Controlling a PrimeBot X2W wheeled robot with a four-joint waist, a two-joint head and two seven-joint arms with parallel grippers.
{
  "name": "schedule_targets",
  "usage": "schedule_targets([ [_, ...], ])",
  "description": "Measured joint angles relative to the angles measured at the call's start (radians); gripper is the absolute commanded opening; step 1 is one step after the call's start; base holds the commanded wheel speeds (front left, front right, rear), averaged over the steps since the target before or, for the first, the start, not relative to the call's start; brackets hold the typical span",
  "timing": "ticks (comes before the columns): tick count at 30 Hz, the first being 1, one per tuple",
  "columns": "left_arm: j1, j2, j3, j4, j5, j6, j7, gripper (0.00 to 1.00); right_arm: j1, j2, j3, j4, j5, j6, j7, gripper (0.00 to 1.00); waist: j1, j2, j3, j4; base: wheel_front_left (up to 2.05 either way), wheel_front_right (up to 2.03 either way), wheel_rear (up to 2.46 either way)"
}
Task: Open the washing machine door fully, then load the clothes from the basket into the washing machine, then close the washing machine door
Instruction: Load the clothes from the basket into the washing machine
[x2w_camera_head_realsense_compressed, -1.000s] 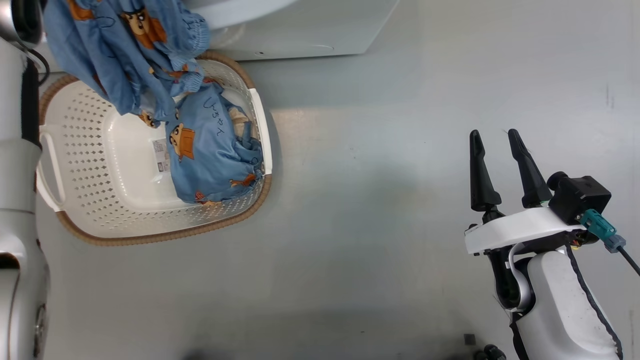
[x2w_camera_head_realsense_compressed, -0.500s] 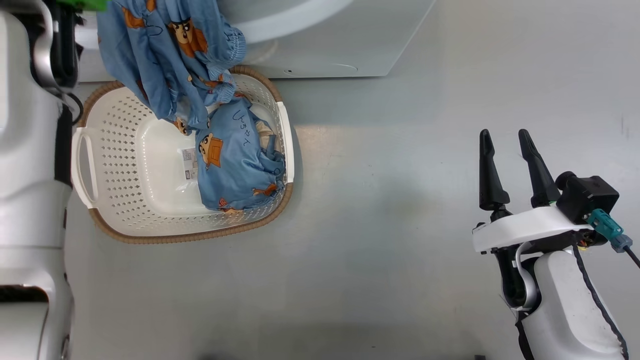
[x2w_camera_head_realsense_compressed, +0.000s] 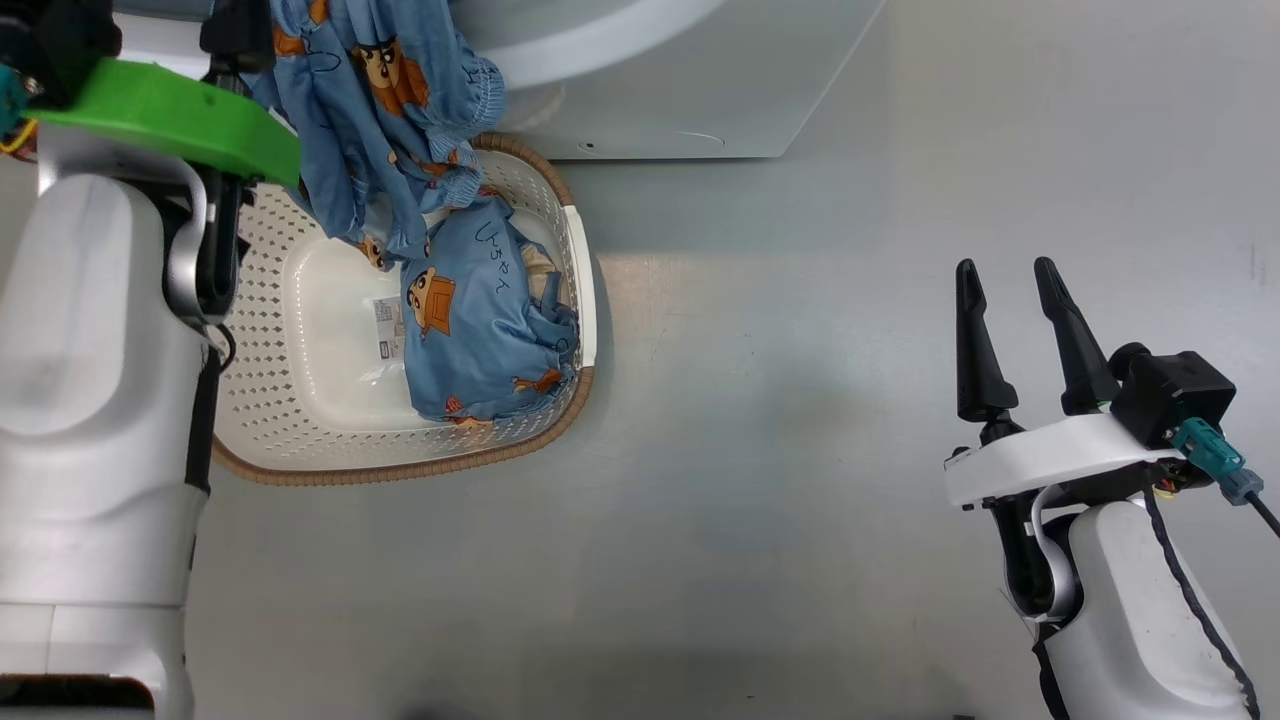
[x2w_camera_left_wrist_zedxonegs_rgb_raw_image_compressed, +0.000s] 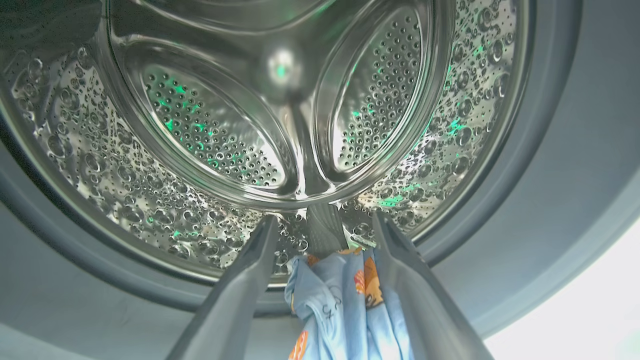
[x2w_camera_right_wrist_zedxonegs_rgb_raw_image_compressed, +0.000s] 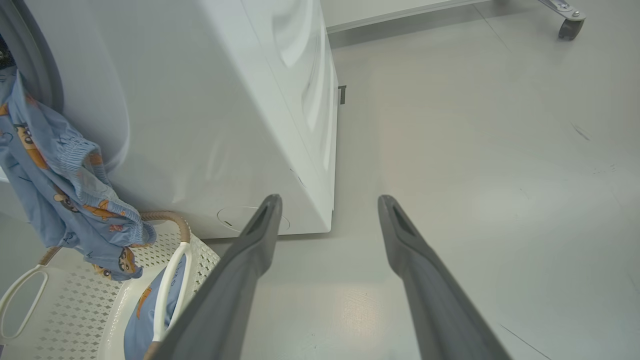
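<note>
open grey floor (x2w_camera_head_realsense_compressed: 800, 450) runs wide to the right of the basket (x2w_camera_head_realsense_compressed: 400, 470), out to the right gripper (x2w_camera_head_realsense_compressed: 1005, 265), which sits well apart from the basket, fingers spread, nothing between them. the washing machine (x2w_camera_head_realsense_compressed: 680, 90) stands just behind the basket's far rim. since a second ago the head view has shifted, and the left arm (x2w_camera_head_realsense_compressed: 90, 350) now covers the basket's left side; the right gripper has kept its pose. above the basket the left gripper (x2w_camera_left_wrist_zedxonegs_rgb_raw_image_compressed: 325, 220) points into the steel drum (x2w_camera_left_wrist_zedxonegs_rgb_raw_image_compressed: 225, 125), fingers wide apart. one of the clothes (x2w_camera_left_wrist_zedxonegs_rgb_raw_image_compressed: 345, 300) bunches between them, and it is hard to tell whether a finger or the drum's lip carries it. its tail hangs over the basket's far end. a second garment (x2w_camera_head_realsense_compressed: 480, 330) lies in the basket's right half beside a label (x2w_camera_head_realsense_compressed: 385, 325).
</note>
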Motion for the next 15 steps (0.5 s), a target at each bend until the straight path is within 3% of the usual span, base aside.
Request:
schedule_targets([
  [15, 0.238, -0.012, 0.077, -0.086, -0.009, 0.000, 0.000, 1.00, 0.000, 0.000, 0.004, 0.001, -0.006, 0.008, 0.000, 1.00, 0.0000, 0.0000, -0.001, -0.005, 0.00, 0.00, 0.00],
])
